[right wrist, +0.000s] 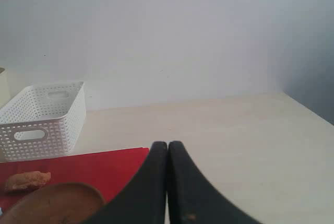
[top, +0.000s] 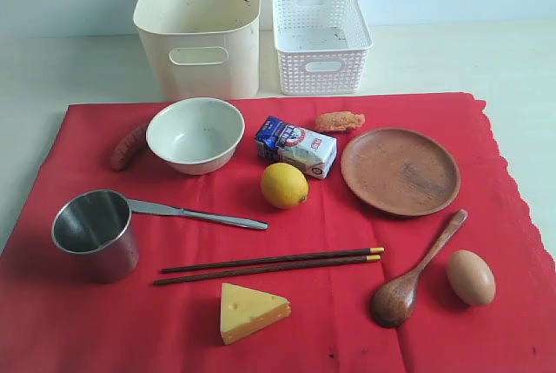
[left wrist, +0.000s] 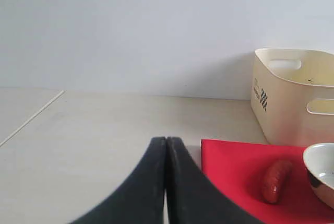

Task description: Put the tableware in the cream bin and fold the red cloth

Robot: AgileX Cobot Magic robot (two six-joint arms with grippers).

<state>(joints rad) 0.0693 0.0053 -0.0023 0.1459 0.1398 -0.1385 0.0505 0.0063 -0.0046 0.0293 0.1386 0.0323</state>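
The red cloth (top: 104, 321) lies flat over the table, its scalloped edge on the right. On it stand a cream bowl (top: 195, 134), a steel cup (top: 94, 232), a steel knife (top: 195, 213), dark chopsticks (top: 269, 265) with yellow tips, a round wooden plate (top: 400, 169) and a wooden spoon (top: 415, 272). The cream bin (top: 201, 25) stands behind the cloth at the back left. Neither arm shows in the exterior view. My left gripper (left wrist: 166, 140) is shut and empty, off the cloth's (left wrist: 235, 172) far left corner. My right gripper (right wrist: 167, 144) is shut and empty, by the cloth's (right wrist: 94, 169) far right corner.
A white perforated basket (top: 320, 36) stands right of the cream bin. Food sits among the tableware: a sausage (top: 129, 147), a milk carton (top: 295, 145), a lemon (top: 284, 185), a fried piece (top: 340, 121), a cheese wedge (top: 250, 310) and an egg (top: 470, 276).
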